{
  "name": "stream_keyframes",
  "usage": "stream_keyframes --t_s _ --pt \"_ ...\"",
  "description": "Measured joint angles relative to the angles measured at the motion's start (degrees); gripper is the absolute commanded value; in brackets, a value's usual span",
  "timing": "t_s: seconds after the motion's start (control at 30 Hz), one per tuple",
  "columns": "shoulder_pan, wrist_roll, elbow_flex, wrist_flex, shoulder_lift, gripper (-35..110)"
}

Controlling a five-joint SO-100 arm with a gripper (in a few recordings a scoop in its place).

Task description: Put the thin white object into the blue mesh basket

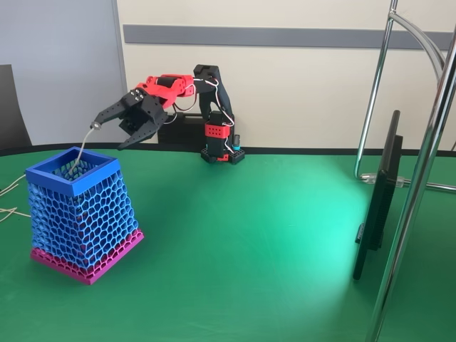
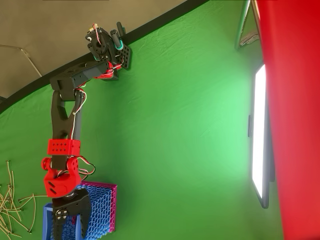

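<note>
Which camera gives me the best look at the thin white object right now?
The fixed view: the thin white object hangs from the tip of the hand down into the blue mesh basket. In the overhead view, the arm covers that spot, so I cannot make it out.

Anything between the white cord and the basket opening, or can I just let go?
Nothing visible blocks it. In the fixed view the thin white object hangs from the tip of the pincer, its lower end already inside the rim of the blue mesh basket. The jaws look spread, so how it is held is unclear.
</note>
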Motion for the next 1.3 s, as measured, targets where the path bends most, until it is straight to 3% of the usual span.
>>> stream_keyframes --t_s 0.8,1.3 --pt "-7.12 0.53 23.29 -5.54 16.44 30" --pt "3.52 -1.05 28.48 -11.51 18.90 28"
